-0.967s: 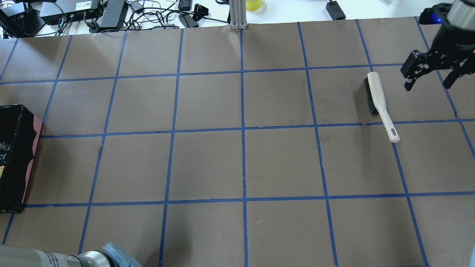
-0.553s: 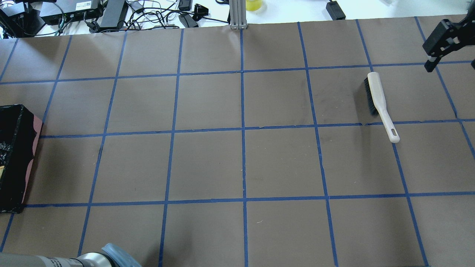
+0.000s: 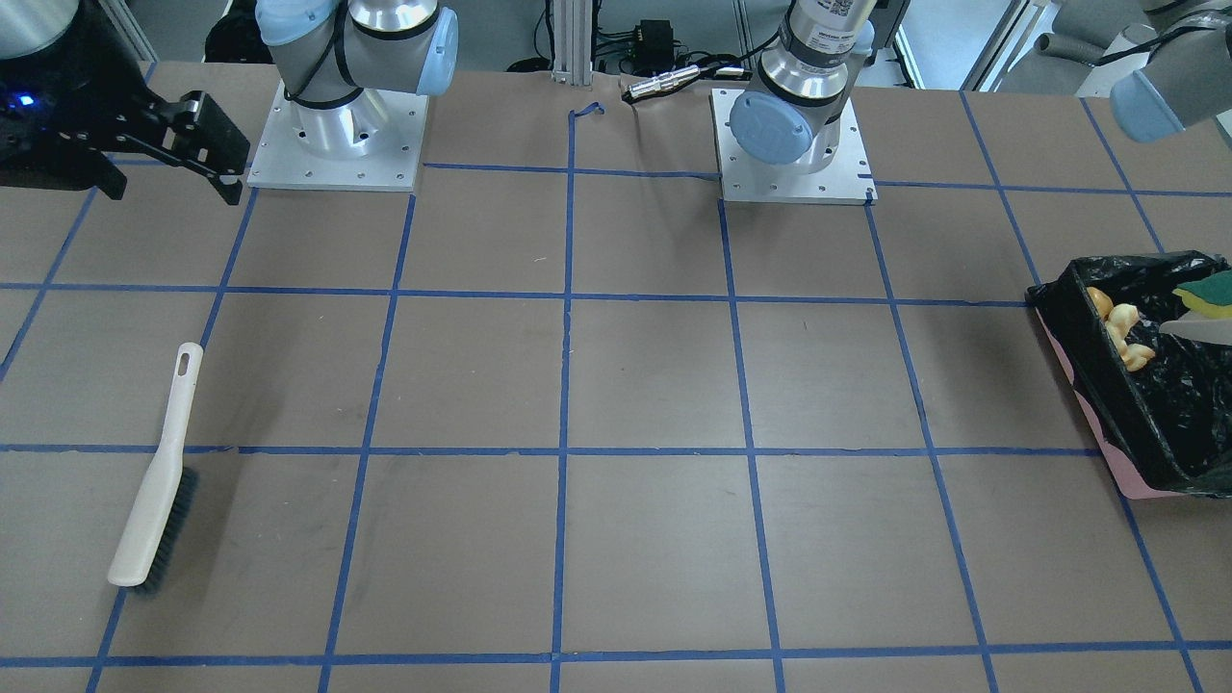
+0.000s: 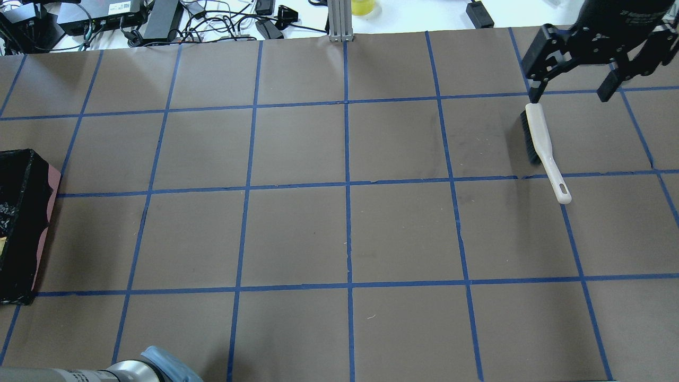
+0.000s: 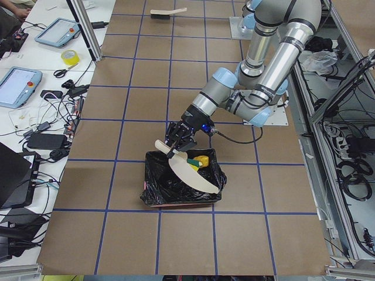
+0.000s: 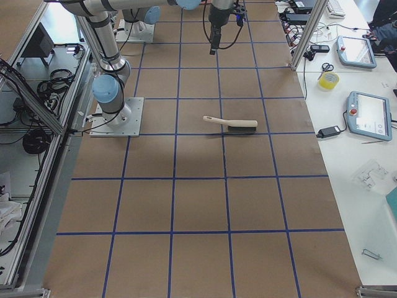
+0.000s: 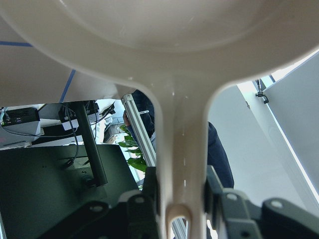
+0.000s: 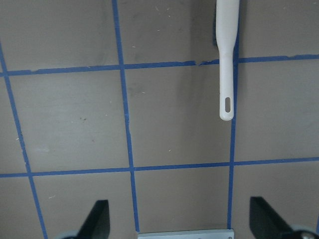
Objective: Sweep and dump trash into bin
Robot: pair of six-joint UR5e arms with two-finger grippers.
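- Left tool: pressed onto the handle of the beige dustpan, one finger on each side.
- Dustpan tilted, its wide end down inside the bin.
- Bin: pink-sided, black bag liner, standing on the surface at the robot's left end.
- Trash: yellow-brown pieces lie in the bin against the inner wall nearest the table's middle. The green-and-yellow sponge piece is within the bin's outline beside the dustpan's lip; cannot tell whether it rests on pan or bag.
- Right tool: fingers spread wide, nothing between them, raised above the surface.
- Brush lies flat on the surface well below the right tool, apart from it.
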